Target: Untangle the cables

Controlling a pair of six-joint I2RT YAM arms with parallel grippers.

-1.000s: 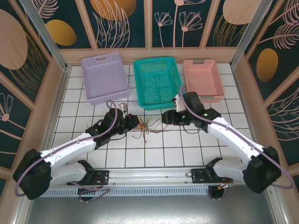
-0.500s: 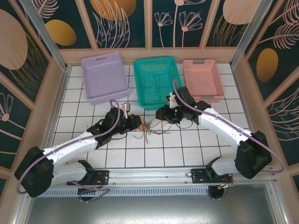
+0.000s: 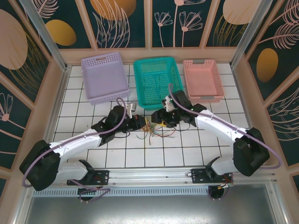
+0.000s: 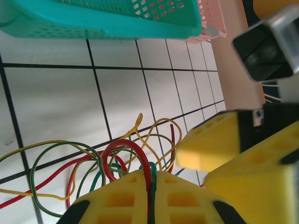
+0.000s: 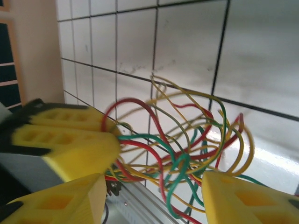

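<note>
Top external: high above and behind the arm bases, looking down; far off, it takes in the whole tiled surface, with the bases at the bottom edge and the teal basket near the top.
Left wrist: rides on the left pincer, whose fingers sit at bottom centre; very near and low, facing the teal basket along the top edge.
Right wrist: rides on the right pincer, fingers in the lower corners; very near, facing the tiles.
Shared: the cables at the top view's centre lie in both wrist frames; each wrist view catches the opposite pincer.

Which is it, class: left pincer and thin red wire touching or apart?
Touching. Left wrist view: the thin red wire runs into the closed seam of the left pincer, clamped there.
</note>
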